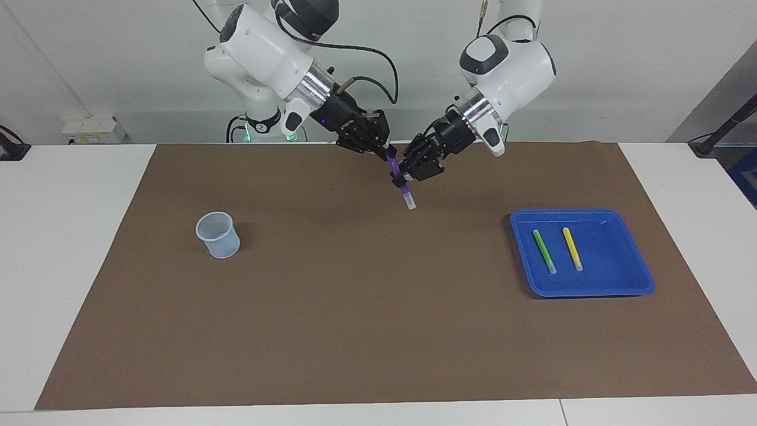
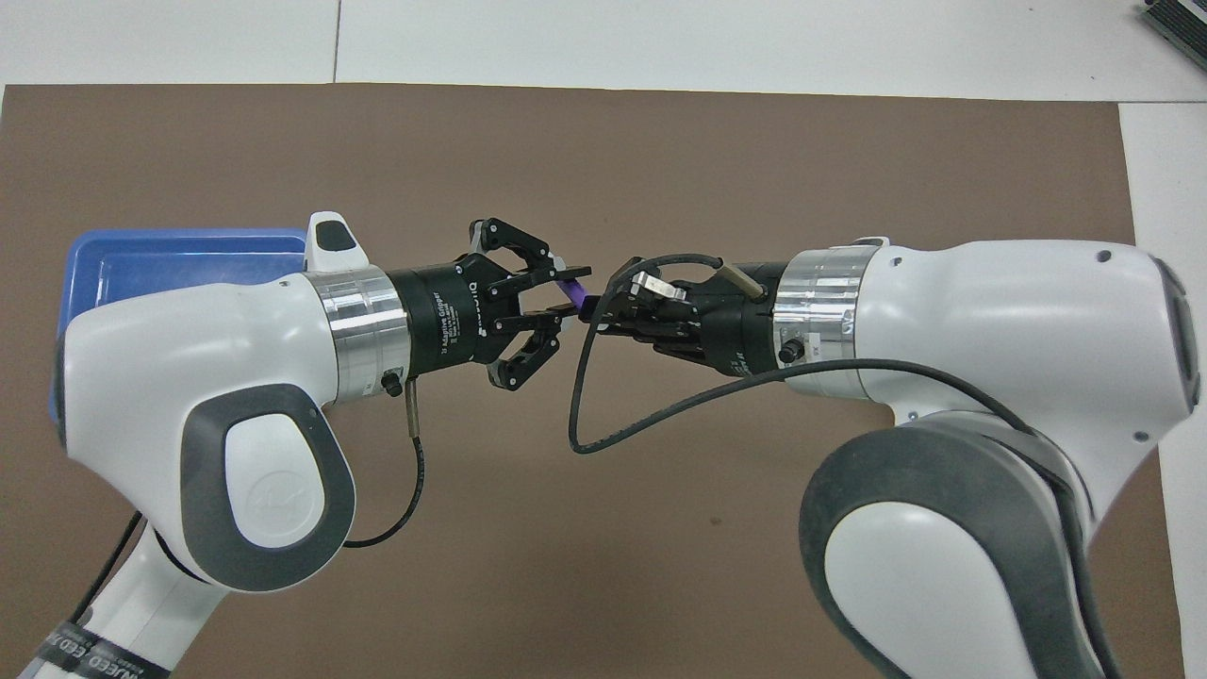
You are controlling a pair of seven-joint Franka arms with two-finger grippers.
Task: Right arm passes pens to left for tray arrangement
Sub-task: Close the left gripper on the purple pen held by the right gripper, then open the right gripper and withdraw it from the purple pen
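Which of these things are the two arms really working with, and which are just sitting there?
In use:
- purple pen, up in the air, gripped by the right gripper and the left gripper

Just lying about:
- green pen and yellow pen, lying side by side in the blue tray
- pale cup toward the right arm's end
- brown mat
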